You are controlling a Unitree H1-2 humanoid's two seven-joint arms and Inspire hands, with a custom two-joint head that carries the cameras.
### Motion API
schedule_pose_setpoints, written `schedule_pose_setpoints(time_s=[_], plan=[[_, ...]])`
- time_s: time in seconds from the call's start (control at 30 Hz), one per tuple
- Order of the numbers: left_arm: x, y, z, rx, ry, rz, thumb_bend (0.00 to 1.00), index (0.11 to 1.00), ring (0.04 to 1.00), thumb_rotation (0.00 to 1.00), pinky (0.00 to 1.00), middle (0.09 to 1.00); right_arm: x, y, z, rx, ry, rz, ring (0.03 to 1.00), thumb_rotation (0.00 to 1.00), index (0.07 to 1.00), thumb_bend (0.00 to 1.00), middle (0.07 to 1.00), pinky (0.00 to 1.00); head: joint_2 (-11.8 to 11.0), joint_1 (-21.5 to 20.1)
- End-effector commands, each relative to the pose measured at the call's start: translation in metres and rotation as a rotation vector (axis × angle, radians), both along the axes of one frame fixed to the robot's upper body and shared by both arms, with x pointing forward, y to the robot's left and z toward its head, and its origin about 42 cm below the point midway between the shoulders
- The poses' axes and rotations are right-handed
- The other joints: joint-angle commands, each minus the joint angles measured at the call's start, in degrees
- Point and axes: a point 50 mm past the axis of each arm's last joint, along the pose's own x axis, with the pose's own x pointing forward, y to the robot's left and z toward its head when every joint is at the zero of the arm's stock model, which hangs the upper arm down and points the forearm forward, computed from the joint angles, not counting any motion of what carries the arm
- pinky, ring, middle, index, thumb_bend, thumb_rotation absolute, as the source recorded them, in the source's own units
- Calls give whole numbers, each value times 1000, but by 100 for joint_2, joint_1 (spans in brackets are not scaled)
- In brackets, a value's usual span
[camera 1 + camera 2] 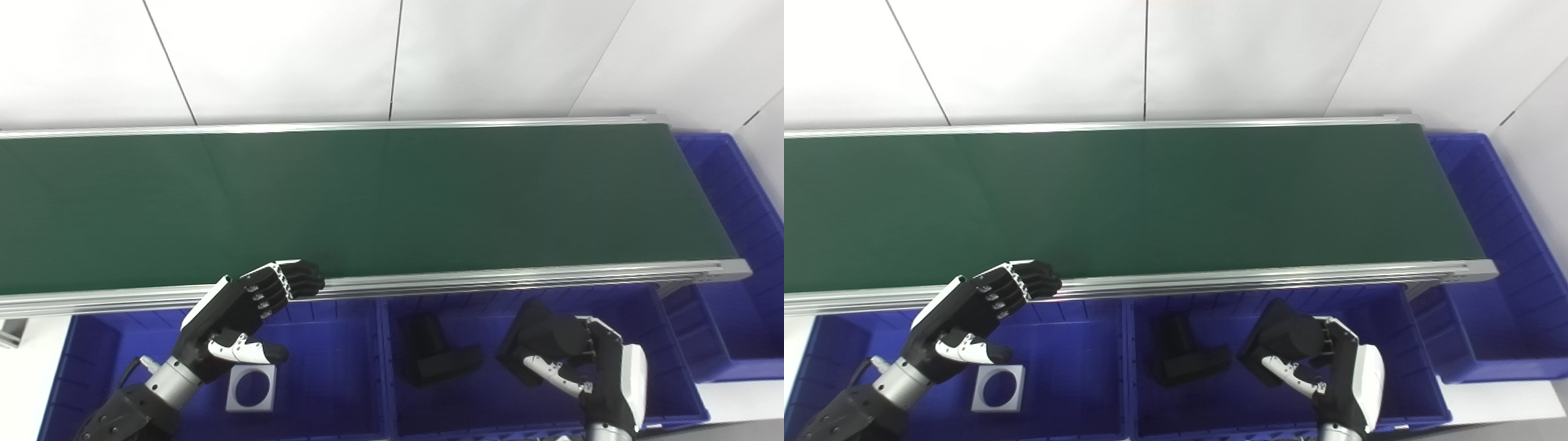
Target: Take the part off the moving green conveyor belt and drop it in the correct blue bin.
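**Black part held over the middle bin**

White wall panels back the green conveyor belt (367,202). Near it, the right hand (572,355) is clamped on a black part (539,340) above the middle blue bin (680,392), beside another black piece (435,358). The left hand (245,312) hovers with fingers apart over the left bin (343,392), which holds a grey square frame (251,388).

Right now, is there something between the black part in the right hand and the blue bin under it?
Nothing visible. The right hand holds the black part directly above the middle blue bin. Another black part lies inside, off to the left, not beneath it.
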Motion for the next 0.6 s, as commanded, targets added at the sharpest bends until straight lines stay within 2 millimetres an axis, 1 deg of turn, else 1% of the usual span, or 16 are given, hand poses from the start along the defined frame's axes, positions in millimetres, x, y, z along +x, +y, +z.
schedule_pose_setpoints(time_s=[0.0,0.23,0.4,0.57], plan=[[5,3,13,-10,-56,-10,1000,751,786,247,823,768,0,-2,6,-13,-73,-9,434,0,515,525,454,360,-8,0],[5,3,14,-7,-59,-13,1000,753,788,257,824,771,-3,-1,-3,-4,-29,-24,448,0,519,524,450,376,31,-6],[6,2,14,-5,-55,-11,1000,753,792,262,827,773,-5,-1,-14,5,-9,-20,434,0,523,523,435,364,31,18],[6,2,14,-10,-56,-12,1000,754,790,259,825,773,-4,0,-18,9,11,-21,445,0,523,523,440,374,42,57]])
